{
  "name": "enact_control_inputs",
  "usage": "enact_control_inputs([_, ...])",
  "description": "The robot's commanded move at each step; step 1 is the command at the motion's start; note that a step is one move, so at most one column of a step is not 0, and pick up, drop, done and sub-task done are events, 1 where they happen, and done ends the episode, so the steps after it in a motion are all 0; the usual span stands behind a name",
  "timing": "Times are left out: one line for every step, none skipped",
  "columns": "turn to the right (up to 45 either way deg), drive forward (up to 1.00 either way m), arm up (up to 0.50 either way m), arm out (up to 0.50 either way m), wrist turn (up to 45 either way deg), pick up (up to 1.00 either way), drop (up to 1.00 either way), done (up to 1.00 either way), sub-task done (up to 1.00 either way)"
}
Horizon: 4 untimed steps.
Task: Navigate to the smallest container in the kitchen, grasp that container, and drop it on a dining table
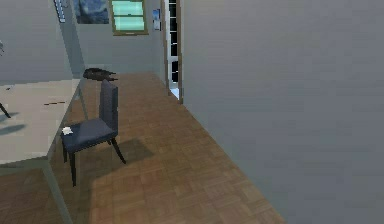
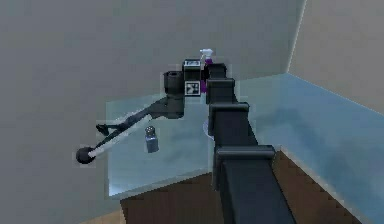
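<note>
Wood floor [image 1: 185, 170] open between chair [image 1: 92, 130], table [image 1: 40, 112] edge and wall [image 1: 300, 100].

Soft, even, rather dim light lies over both views, with the window [image 1: 130, 15] on the far wall brightest, a faint shadow under the chair [image 1: 92, 128] on the wood floor [image 1: 170, 165], and the pale bench [image 2: 125, 165] flatly lit.

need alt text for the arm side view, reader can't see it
The robot's dark arm stretches out across a pale tabletop, its gripper pointing toward the view's lower left. A small grey object stands on the tabletop near the fingers, and a purple and white bottle sits beyond the arm's end.
</note>
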Motion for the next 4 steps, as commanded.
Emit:
enact_control_inputs([0.0,0.0,0.0,0.0,45.0,0.0,0.0,0.0,0.0])
enact_control_inputs([0.0,0.0,0.0,0.0,6.0,0.0,0.0,0.0,0.0])
enact_control_inputs([0.0,0.0,-0.16,0.0,0.0,0.0,0.0,0.0,0.0])
enact_control_inputs([0.0,0.0,0.0,0.0,0.0,1.0,0.0,0.0,0.0])
